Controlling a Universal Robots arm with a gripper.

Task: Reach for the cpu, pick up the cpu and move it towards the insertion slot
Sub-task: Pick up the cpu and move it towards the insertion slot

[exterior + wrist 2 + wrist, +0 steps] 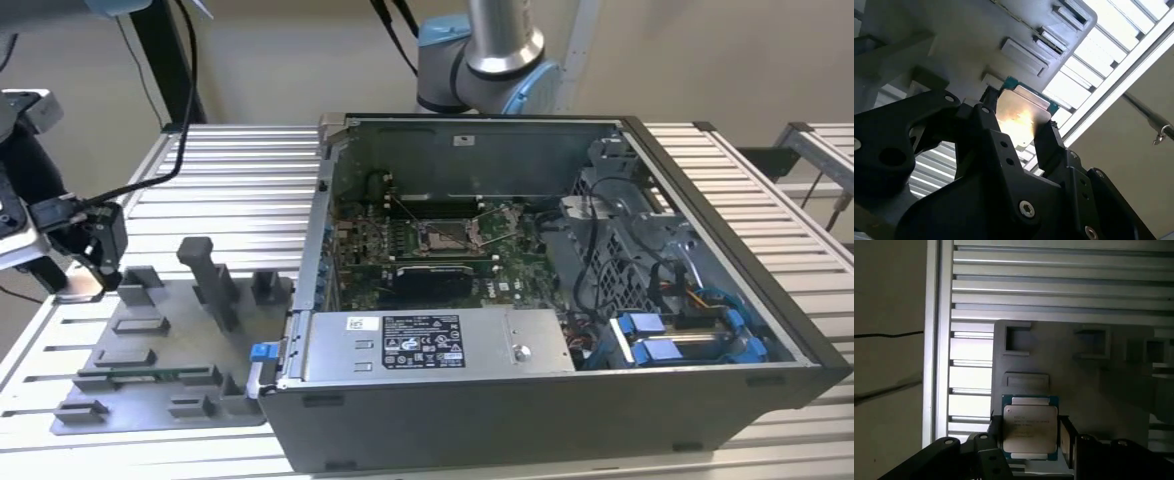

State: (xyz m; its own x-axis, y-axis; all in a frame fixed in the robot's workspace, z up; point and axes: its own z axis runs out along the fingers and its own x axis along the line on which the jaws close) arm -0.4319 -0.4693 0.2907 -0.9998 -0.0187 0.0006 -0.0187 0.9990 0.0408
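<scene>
Above the slatted metal table (227, 160) and grey fixture plate (180, 352), the tool (96, 250) clamps the cpu (1030, 427) between its fingers.

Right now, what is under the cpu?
In the first wrist view the grey fixture plate spreads beneath the cpu, on the slatted metal table. The spot directly under the chip is covered, but the cpu is held up clear of the plate.

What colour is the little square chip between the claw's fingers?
Silvery face with a green rim; the cpu shows best in the first wrist view.
</scene>
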